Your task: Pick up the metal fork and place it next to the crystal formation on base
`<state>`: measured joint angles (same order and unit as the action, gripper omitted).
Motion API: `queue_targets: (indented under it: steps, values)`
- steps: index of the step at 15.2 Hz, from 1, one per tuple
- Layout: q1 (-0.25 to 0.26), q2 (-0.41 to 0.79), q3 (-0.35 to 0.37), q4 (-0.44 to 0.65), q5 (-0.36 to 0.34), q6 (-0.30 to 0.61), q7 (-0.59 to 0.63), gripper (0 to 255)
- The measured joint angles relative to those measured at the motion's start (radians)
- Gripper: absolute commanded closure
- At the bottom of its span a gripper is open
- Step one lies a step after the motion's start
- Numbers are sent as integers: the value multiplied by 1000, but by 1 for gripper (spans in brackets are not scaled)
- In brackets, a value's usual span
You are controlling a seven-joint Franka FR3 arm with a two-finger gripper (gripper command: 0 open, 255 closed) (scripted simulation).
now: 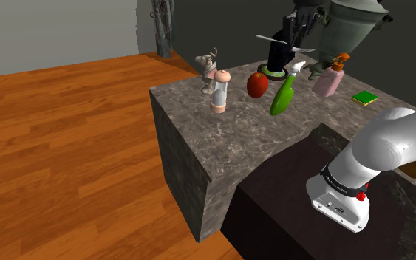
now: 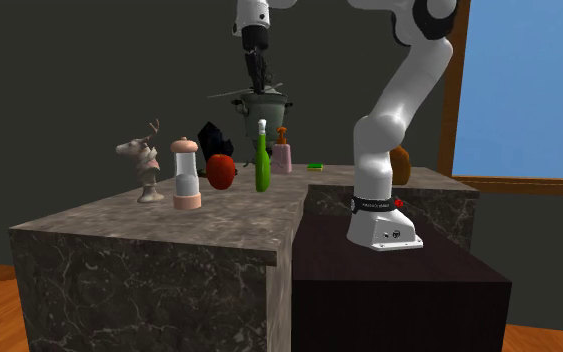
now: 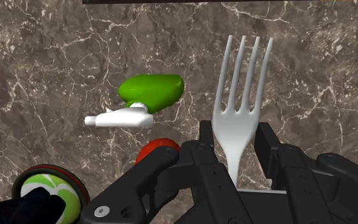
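Observation:
My black gripper [image 3: 234, 137] is shut on the handle of a pale silver fork [image 3: 241, 95], whose tines point away from the hand. In the shoulder view the gripper [image 1: 295, 28] hangs above the far part of the stone counter, and the fork [image 1: 273, 40] lies level in it. Just below stands the dark crystal formation [image 1: 278, 55] on its round green-and-black base [image 1: 271, 73]. The second exterior view has the gripper [image 2: 257, 70] high over the counter with the fork [image 2: 231, 95] sticking out sideways, above the black crystal [image 2: 212, 138].
A red apple [image 1: 257, 84], a green spray bottle [image 1: 284, 92], a pink dispenser [image 1: 330, 77] and a green sponge [image 1: 364, 97] crowd the counter [image 1: 221, 148] around the crystal. A mill [image 1: 219, 92] and a deer figurine [image 1: 209, 70] stand nearer the counter's left edge. A large grey pot [image 1: 354, 26] stands behind.

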<state>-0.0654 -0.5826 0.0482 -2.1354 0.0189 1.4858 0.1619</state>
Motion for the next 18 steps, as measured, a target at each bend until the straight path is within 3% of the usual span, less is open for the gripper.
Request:
queue_targets:
  steps: [10,18]
  values:
    - [-74,100,-191,81,-108,26,-241,255]
    - [-124,246,-336,223,-148,44,-436,255]
